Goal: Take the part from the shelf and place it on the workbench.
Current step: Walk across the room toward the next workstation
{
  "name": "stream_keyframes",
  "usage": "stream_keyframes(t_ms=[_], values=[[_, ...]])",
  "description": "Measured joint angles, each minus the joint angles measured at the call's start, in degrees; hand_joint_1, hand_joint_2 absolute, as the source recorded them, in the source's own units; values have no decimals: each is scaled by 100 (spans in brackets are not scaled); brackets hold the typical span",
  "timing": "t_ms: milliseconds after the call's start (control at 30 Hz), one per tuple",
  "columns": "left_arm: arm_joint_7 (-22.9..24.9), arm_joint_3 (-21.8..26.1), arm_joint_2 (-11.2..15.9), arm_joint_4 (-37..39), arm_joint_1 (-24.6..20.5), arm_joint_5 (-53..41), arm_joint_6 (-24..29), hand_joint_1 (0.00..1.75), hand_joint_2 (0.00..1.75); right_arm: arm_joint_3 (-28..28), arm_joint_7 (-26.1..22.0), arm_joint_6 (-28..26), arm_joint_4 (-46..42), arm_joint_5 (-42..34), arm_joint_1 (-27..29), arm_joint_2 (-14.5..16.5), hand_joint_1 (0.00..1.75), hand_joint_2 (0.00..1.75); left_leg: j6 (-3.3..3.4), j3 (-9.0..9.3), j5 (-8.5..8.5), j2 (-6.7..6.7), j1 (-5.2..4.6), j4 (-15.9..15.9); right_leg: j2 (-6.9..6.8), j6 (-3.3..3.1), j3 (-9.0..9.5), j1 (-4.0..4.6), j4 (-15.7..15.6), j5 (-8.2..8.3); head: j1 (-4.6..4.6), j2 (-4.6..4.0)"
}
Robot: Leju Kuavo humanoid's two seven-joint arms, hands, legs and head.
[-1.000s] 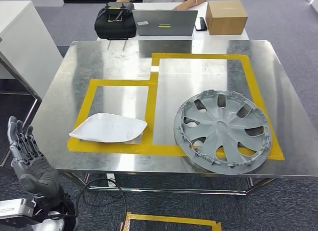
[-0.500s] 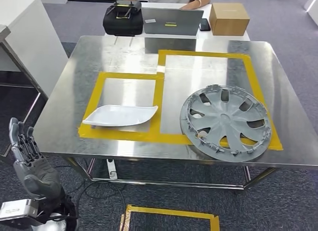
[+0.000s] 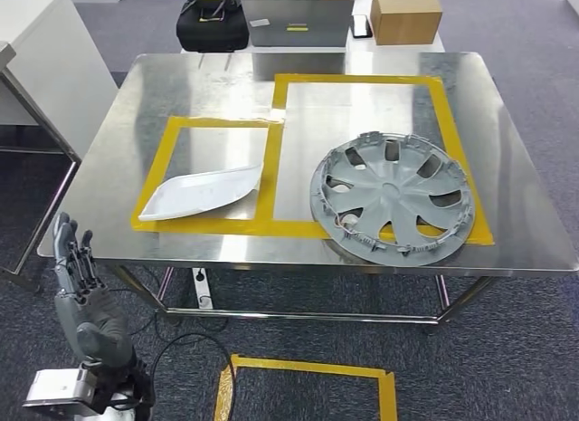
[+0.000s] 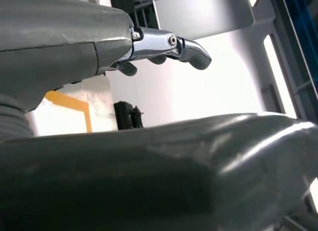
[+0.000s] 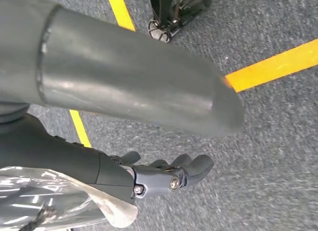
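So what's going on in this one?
Nothing is being handled right now. The robot faces a steel workbench where a grey wheel cover and a white plastic part already lie inside yellow tape outlines. Its left hand is raised beside the bench, holding nothing; the right hand hangs over the carpet, holding nothing.

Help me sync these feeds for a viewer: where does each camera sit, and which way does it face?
Head view: high on the body, looking forward and down at the steel workbench, the hubcap and the white part; the left hand rises at lower left.
Left wrist view: behind the left hand, facing up toward ceiling lights.
Right wrist view: behind the right hand, facing down at carpet with yellow tape.
The head and left wrist views share the left hand.
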Motion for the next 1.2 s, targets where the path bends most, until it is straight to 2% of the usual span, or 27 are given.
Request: stream_keyframes(t_ms=[67, 100, 133, 167, 200, 233, 300, 333, 433, 467, 500, 567, 600, 633, 667, 700, 733, 767, 800, 867, 933, 967, 1033, 1100, 1133, 1167, 1200], values=[[43, -60, 9, 19, 17, -56, -55, 0, 0, -1, 4, -1, -5, 2, -4, 1, 0, 0, -36, -200, -494, -2, 6, 739, -23, -69, -87, 27, 22, 61, -25, 0], [60, -99, 10, 32, 33, -90, -76, 0, 0, -1, 6, -1, -5, 4, -6, 2, 0, 0, -33, -255, -630, -2, 6, 1052, -30, -87, -141, 45, 36, 88, -26, 0], [73, -137, 11, 47, 49, -121, -87, 0, 0, -1, 7, -1, -5, 6, -11, 2, 0, 0, -16, -234, -646, -3, 2, 1201, -34, -97, -195, 65, 56, 115, -28, 0], [83, -172, 11, 61, 61, -144, -90, 0, 0, -1, 6, -1, -5, 9, -17, 2, 0, 0, 20, -123, -557, -4, -6, 1145, -34, -106, -247, 89, 78, 140, -26, 0], [89, -203, 10, 73, 67, -160, -90, 0, 0, -1, 5, -1, -5, 11, -23, 2, 0, 0, 81, 86, -397, -6, -24, 875, -29, -116, -293, 117, 97, 165, -27, 0], [95, -227, 8, 80, 68, -171, -89, 0, 0, -1, 5, -1, -2, 15, -29, 10, 0, 0, 172, 342, -251, -13, -58, 477, -27, -123, -328, 133, 111, 188, -22, 0], [101, -259, 0, 86, 66, -184, -87, 0, 0, -1, 2, -10, 7, 23, -42, 36, 0, 0, 332, 768, -114, -24, -127, -259, -25, -114, -383, 148, 121, 249, -7, 0], [103, -269, -2, 89, 66, -187, -86, 0, 0, -1, 1, -14, 11, 26, -47, 48, 0, 0, 375, 854, -106, -29, -158, -445, -30, -97, -409, 131, 116, 289, 0, 0], [104, -307, -7, 104, 65, -192, -85, 0, 0, -2, 1, -18, 14, 31, -54, 55, 0, 0, 377, 840, 28, -18, -162, -653, -31, -22, -483, 112, 89, 357, -4, 0], [104, -323, -12, 109, 59, -194, -85, 0, 0, -2, 1, -20, 14, 32, -55, 56, 0, 0, 383, 822, 93, -10, -139, -725, -22, 2, -540, 120, 154, 250, -1, 0], [104, -338, -16, 115, 55, -196, -85, 0, 0, -2, 1, -21, 14, 32, -56, 55, 0, 0, 388, 790, 157, 0, -109, -793, -14, 28, -621, 125, 325, 55, 7, 1], [104, -356, -22, 135, 50, -200, -85, 0, 0, -3, 0, -22, 14, 33, -56, 52, 0, 0, 390, 673, 251, 13, -87, -800, -4, 88, -834, 99, 974, -453, 28, 1], [104, -361, -21, 147, 51, -204, -85, 0, 0, -3, 0, -21, 14, 34, -57, 51, 0, 0, 380, 594, 294, 23, -80, -776, -5, 123, -906, 80, 1325, -606, 33, 1], [104, -362, -20, 160, 51, -211, -83, 0, 0, -3, 0, -22, 14, 35, -57, 47, 0, 0, 366, 514, 332, 32, -71, -744, -6, 158, -923, 60, 1564, -631, 34, 0], [104, -364, -20, 173, 51, -220, -81, 0, 0, -3, 0, -23, 14, 35, -57, 42, 0, 0, 342, 430, 367, 40, -58, -704, -7, 192, -859, 40, 1628, -529, 35, 0], [103, -365, -20, 185, 50, -229, -79, 0, 0, -3, 0, -25, 14, 36, -58, 36, 0, 0, 314, 341, 398, 43, -37, -652, -8, 226, -699, 18, 1493, -344, 35, 0], [103, -366, -20, 194, 49, -237, -78, 0, 0, -3, -1, -25, 14, 36, -62, 31, 0, 0, 282, 253, 425, 43, -17, -588, -8, 261, -453, -10, 1177, -174, 37, 0], [102, -367, -21, 200, 47, -241, -77, 0, 0, -3, -1, -25, 16, 36, -70, 28, 0, 0, 249, 163, 446, 41, -8, -514, -3, 296, -154, -23, 773, -103, 45, 0], [102, -368, -21, 204, 46, -243, -77, 0, 0, -3, -2, -25, 18, 36, -79, 25, 0, 0, 215, 88, 469, 38, -5, -440, 5, 288, 93, -28, 401, -117, 51, 0], [98, -371, -22, 207, 43, -247, -76, 0, 0, -2, -4, -26, 20, 36, -91, 21, 0, 0, 149, 2, 535, 36, -13, -353, 21, 225, 279, -3, 33, -238, 61, 0], [93, -372, -19, 212, 44, -251, -68, 0, 0, -3, -7, -30, 23, 35, -83, 17, 0, 0, 82, -35, 572, 32, 0, -329, 7, 106, 168, 2, 35, -203, 59, 0], [91, -371, -16, 215, 46, -253, -62, 0, 0, -4, -9, -33, 26, 34, -81, 16, 0, 0, 49, -66, 463, 27, 10, -272, -5, 43, 117, 0, 43, -157, 51, 0], [88, -371, -9, 220, 46, -259, -48, 0, 0, -5, -17, -43, 34, 33, -82, 14, 0, 0, -8, -159, -51, 19, 26, 120, -35, -64, 2, -6, 45, -40, 22, 0], [85, -371, -4, 227, 44, -268, -42, 0, 0, -5, -27, -49, 41, 33, -84, 13, 0, 0, -37, -241, -583, 19, 31, 806, -50, -100, -132, 10, 65, 93, 0, 0], [85, -371, -2, 232, 44, -275, -40, 0, 0, -5, -31, -52, 46, 32, -85, 11, 0, 0, -38, -236, -670, 19, 31, 1077, -56, -104, -217, 20, 86, 160, 2, 0], [85, -371, 0, 238, 44, -282, -38, 0, 0, -5, -37, -56, 52, 31, -86, 11, 0, 0, -28, -164, -624, 18, 29, 1192, -62, -104, -325, 30, 111, 223, -1, 0], [85, -372, 1, 242, 43, -291, -36, 0, 0, -5, -42, -61, 57, 28, -87, 10, 0, 0, -7, -9, -483, 17, 27, 1107, -66, -105, -428, 38, 139, 281, 0, 0]])
